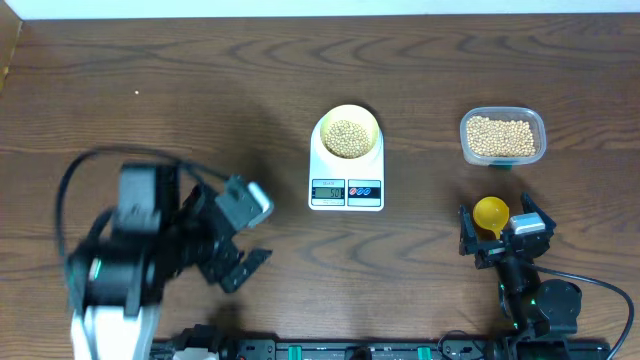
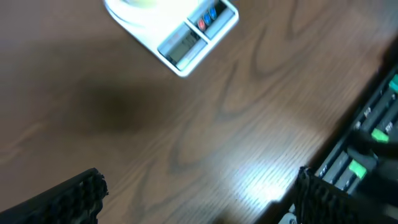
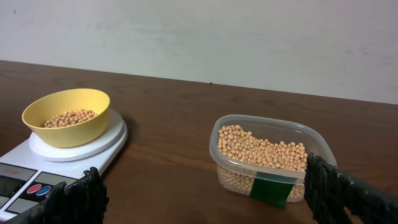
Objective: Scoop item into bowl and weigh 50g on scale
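Tan beans (image 3: pixel 69 117) cover the bottom of the pale yellow bowl (image 3: pixel 62 132), which sits on the white scale (image 3: pixel 78 151) in the middle of the wooden tabletop (image 1: pixel 200 90). More beans fill the clear tub (image 3: pixel 266 118) to its right. The left jaws hang spread wide over bare wood, grasping nothing. The right jaws gape too, with the yellow scoop (image 1: pixel 491 212) lying on the table below them, ungripped.

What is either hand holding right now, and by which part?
Nothing: the left hand and right hand are both open and empty.
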### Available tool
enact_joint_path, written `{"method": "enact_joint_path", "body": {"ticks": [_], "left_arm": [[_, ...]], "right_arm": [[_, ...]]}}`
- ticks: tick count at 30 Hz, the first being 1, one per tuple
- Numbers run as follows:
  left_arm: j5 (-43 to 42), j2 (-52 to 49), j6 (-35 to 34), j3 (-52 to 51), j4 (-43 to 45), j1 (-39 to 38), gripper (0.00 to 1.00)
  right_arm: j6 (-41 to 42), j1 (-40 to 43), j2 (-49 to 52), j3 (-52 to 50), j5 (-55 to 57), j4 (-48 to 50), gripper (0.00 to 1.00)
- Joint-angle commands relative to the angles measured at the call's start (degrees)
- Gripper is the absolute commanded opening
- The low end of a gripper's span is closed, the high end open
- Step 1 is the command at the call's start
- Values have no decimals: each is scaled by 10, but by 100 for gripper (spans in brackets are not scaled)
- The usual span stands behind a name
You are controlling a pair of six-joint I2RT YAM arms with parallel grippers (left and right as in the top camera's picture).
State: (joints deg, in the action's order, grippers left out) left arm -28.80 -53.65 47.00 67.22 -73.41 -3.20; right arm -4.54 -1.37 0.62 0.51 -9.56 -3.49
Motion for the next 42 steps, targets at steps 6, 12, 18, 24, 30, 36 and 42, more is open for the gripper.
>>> {"method": "enact_joint_path", "body": {"ticks": [6,12,18,24,30,36,42], "left_arm": [[40,218,-225,-74,93,3,98],[62,336,-290,-148,179,10,98],[125,441,-395,-266,310,10,98],[155,490,-396,-341,390,10,98],[165,536,-396,-430,478,10,98],[211,535,-411,-477,526,10,98],[242,536,-448,-547,578,10,98]], "right_arm": [[-7,-5,-3,-2,2,-1,99],[-7,-5,-3,-2,2,-1,99],[-7,-5,-3,-2,2,-1,99],[-7,-5,-3,-2,2,-1,99],[-7,-5,-3,-2,2,-1,99],[-7,-5,-3,-2,2,-1,99],[-7,-5,-3,-2,2,-1,99]]}}
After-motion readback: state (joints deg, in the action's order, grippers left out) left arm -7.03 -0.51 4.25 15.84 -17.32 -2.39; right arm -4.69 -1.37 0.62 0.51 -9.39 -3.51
